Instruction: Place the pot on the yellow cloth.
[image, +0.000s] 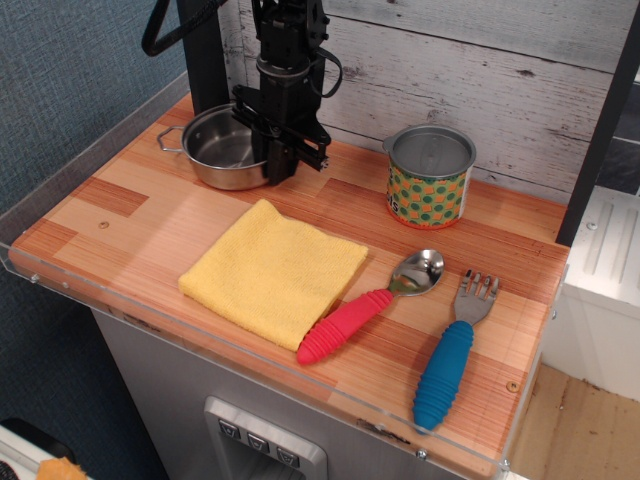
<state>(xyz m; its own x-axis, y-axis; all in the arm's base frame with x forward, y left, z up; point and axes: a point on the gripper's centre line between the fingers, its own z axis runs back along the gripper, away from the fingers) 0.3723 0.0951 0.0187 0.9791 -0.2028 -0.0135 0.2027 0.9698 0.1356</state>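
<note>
A whitewashed plank wall backs the wooden counter (150, 215), whose front and left edges carry a clear plastic lip; we see the pot (218, 149) at the rear left, near the wall, resting on the wood and close behind the yellow cloth (272, 270). The black pincer (281, 165) hangs straight down at the pot's right rim; its fingers sit narrow and seem to nip that rim, one inside the bowl, though we cannot tell for sure how firm the pinch is. The yellow cloth lies flat nearer the front, its corner pointing toward the pot. To the right stands a tin can (430, 177) with a dotted label; in front of it lie a red-handled spoon (372, 304), touching the cloth's edge, and a blue-handled fork (452, 352) beside it.
</note>
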